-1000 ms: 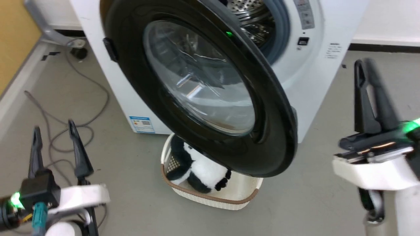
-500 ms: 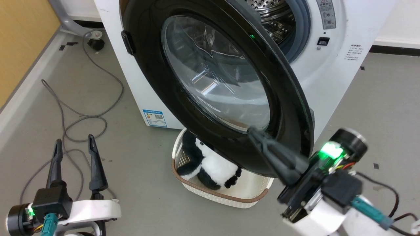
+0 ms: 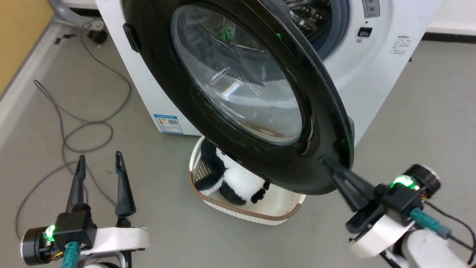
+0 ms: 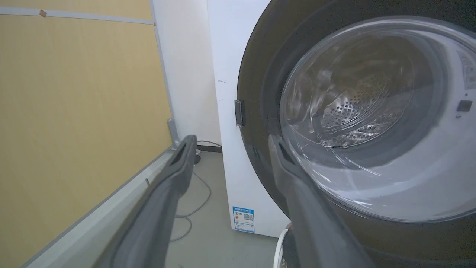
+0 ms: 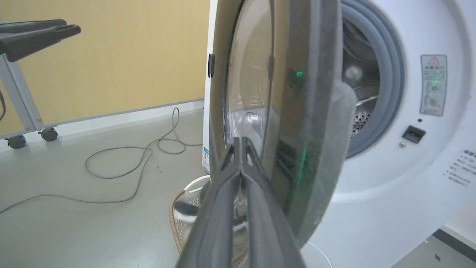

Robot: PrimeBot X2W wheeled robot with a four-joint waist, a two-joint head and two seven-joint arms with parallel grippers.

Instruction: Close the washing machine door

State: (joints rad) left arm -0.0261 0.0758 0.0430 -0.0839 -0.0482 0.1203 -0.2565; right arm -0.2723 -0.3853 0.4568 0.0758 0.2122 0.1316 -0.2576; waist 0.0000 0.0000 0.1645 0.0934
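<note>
Head view shows you the washing machine door (image 3: pixel 238 93), a glossy black rim round a bulging clear glass bowl, swung open before the white washing machine (image 3: pixel 372 85), your right pincer (image 3: pixel 324 160) clenched empty, tips at its lower rim, left pincer (image 3: pixel 100 156) released, well apart.

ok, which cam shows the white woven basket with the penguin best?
Head view: the white woven basket sits under the round black-rimmed washing machine door, black-and-white penguin plush inside. Right wrist view catches part of its rim; left wrist view, a rim sliver.
</note>
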